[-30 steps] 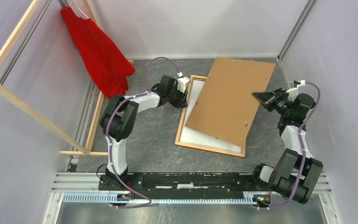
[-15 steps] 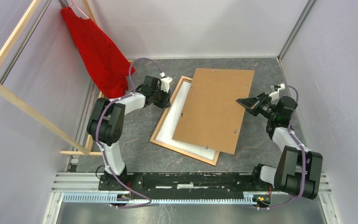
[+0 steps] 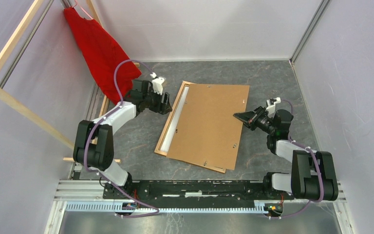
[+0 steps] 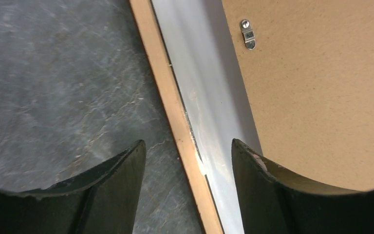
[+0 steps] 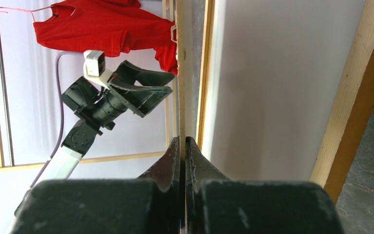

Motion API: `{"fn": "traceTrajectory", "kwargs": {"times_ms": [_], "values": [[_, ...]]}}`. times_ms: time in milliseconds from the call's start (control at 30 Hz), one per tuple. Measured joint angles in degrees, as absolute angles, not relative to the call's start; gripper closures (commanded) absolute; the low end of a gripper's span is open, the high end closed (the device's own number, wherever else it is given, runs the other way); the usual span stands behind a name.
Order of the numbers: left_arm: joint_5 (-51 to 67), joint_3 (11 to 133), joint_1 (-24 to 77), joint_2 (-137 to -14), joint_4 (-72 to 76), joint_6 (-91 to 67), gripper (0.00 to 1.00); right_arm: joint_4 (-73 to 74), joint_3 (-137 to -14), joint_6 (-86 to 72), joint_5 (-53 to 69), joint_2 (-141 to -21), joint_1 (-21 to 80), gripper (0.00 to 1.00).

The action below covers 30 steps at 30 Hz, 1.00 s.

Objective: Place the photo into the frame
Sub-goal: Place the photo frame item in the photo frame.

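Observation:
The frame [image 3: 168, 122] lies flat on the dark table, a thin orange-brown wooden rectangle. A brown backing board [image 3: 207, 124] covers most of it, shifted right. A white sheet [image 3: 176, 119] shows in the frame beside the board; the photo's printed side is hidden. My left gripper [image 3: 167, 103] hovers open over the frame's left rail [image 4: 168, 92], one finger on each side, touching nothing. The white sheet [image 4: 204, 87] and the board [image 4: 316, 97] lie to the right of that rail. My right gripper [image 3: 237, 117] is shut on the board's right edge [image 5: 180, 73].
A red shirt [image 3: 102, 48] hangs on a pale wooden slat rack [image 3: 24, 107] at the back left. Grey walls close in the table on three sides. The arms' mounting rail [image 3: 199, 187] runs along the near edge.
Frame and board have slid left and the board has turned more upright. My left gripper has opened, let go of the frame and drawn back left. The right gripper followed left, still shut on the board.

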<state>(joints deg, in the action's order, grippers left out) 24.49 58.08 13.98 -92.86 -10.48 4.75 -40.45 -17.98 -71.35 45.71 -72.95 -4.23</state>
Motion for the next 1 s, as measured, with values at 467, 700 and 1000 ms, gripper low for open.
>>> {"fn": "traceTrajectory", "kwargs": {"times_ms": [467, 700, 1000], "values": [[23.0, 58.3, 8.5, -90.3, -13.9, 12.4, 0.33, -47.7, -18.1, -74.3, 41.4, -82.2, 0.1, 1.0], [22.7, 55.8, 8.5, -91.1, -14.3, 16.3, 0.34, -49.9, -18.7, -74.9, 40.4, -85.6, 1.5, 1.0], [23.1, 54.9, 8.5, -93.4, -14.6, 18.5, 0.36, -52.4, -20.9, -75.4, 39.3, -89.5, 1.8, 1.0]]}}
